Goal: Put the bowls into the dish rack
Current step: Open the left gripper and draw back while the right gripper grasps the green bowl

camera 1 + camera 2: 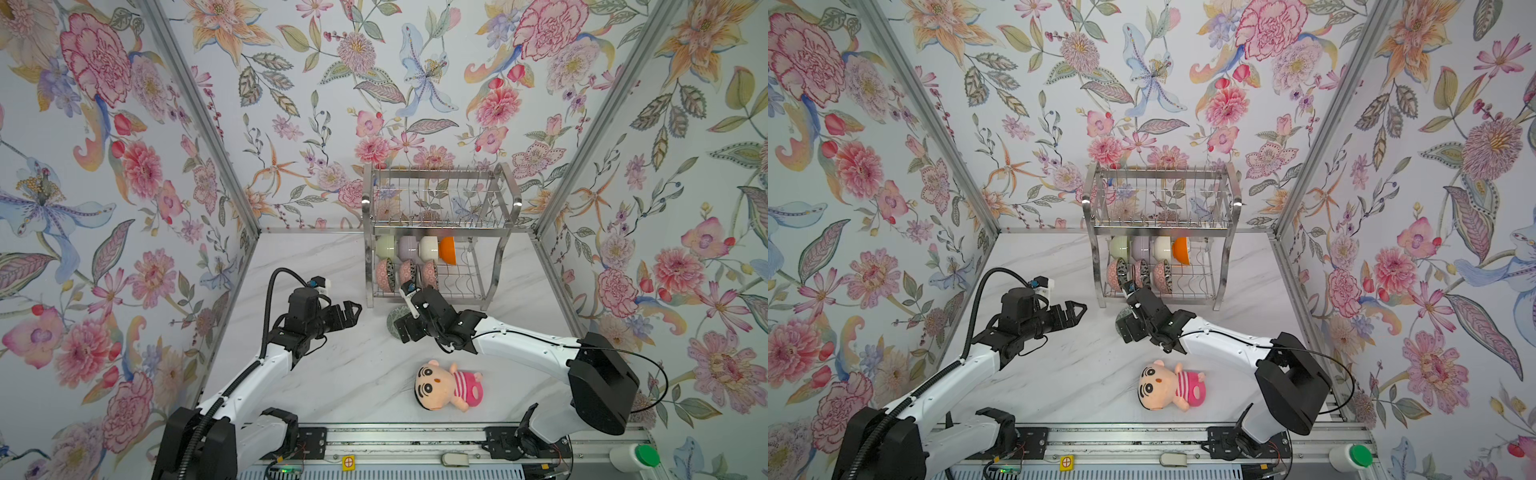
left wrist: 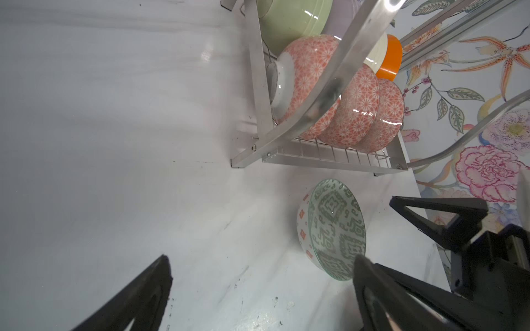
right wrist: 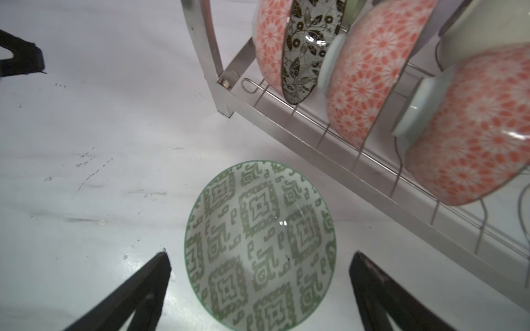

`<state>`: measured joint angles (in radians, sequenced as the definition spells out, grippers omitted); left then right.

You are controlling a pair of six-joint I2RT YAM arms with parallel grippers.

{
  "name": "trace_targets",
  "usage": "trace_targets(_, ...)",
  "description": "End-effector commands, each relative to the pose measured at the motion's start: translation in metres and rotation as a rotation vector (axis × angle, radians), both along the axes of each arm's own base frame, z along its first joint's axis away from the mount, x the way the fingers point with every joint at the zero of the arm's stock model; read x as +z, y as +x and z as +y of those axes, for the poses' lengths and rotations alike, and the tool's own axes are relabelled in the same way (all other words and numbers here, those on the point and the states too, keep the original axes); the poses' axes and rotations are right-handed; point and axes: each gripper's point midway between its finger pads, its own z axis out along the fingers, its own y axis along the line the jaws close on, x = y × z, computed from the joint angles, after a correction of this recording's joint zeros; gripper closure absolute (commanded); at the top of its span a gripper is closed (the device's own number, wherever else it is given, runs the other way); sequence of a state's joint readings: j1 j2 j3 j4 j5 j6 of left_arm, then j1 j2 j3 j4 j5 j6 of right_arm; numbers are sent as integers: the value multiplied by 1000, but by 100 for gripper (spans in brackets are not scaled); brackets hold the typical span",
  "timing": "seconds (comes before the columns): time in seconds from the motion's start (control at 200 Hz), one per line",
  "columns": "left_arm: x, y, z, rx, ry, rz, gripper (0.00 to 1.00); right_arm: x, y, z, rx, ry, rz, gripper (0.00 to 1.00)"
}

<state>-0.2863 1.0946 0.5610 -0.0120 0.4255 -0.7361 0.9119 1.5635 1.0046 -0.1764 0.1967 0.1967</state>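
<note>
Last patterned bowl (image 3: 259, 229) sits on desk (image 3: 86, 137), just beside dish rack (image 1: 436, 226). Right pincer (image 3: 259, 255) wide apart over it. Left pincer (image 2: 261, 258) apart too, empty. Bowl hard, slippery, breaks easy: pinch rim.

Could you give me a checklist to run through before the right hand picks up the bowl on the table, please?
Right hand open: ok.
Patterned bowl upright on the table, under the right hand: ok.
Fingers low enough to straddle its rim: cannot tell.
Left hand open, apart from the bowl: ok.
Empty slots in the dish rack beside the three patterned bowls: ok.
Plush doll clear of the route: ok.
</note>
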Motion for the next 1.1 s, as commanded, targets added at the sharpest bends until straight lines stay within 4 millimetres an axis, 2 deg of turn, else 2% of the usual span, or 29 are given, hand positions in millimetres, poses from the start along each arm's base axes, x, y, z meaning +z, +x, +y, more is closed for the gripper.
trace_targets(0.0,7,-7,-3,-10,-93,-31,1,-11,-3,12,7,-82,8,0)
trace_targets(0.115,-7,-13,6,14,-65,-5,1,-28,-7,26,29,-155,25,7)
trace_targets(0.195,-10,-16,10,16,-59,1,1,-39,-8,33,37,-203,47,13)
trace_targets(0.335,-9,-18,19,31,-38,-6,1,-55,-11,39,41,-294,58,31)
trace_targets(0.405,-10,-19,21,36,-38,-6,1,-58,-10,40,30,-328,58,40)
trace_targets(0.586,-16,-21,22,39,-49,5,1,-66,-13,42,31,-418,45,50)
trace_targets(0.686,-19,-21,23,41,-49,12,1,-71,-16,44,37,-462,33,64)
trace_targets(0.731,-20,-21,23,41,-51,17,1,-71,-16,43,33,-478,26,71)
trace_targets(0.846,-20,-21,24,43,-46,16,1,-72,-17,43,34,-489,23,81)
trace_targets(0.976,-21,-21,32,68,2,8,1,-62,-18,44,33,-462,20,97)
trace_targets(1.096,-22,-21,36,76,26,9,1,-44,-16,48,45,-395,12,100)
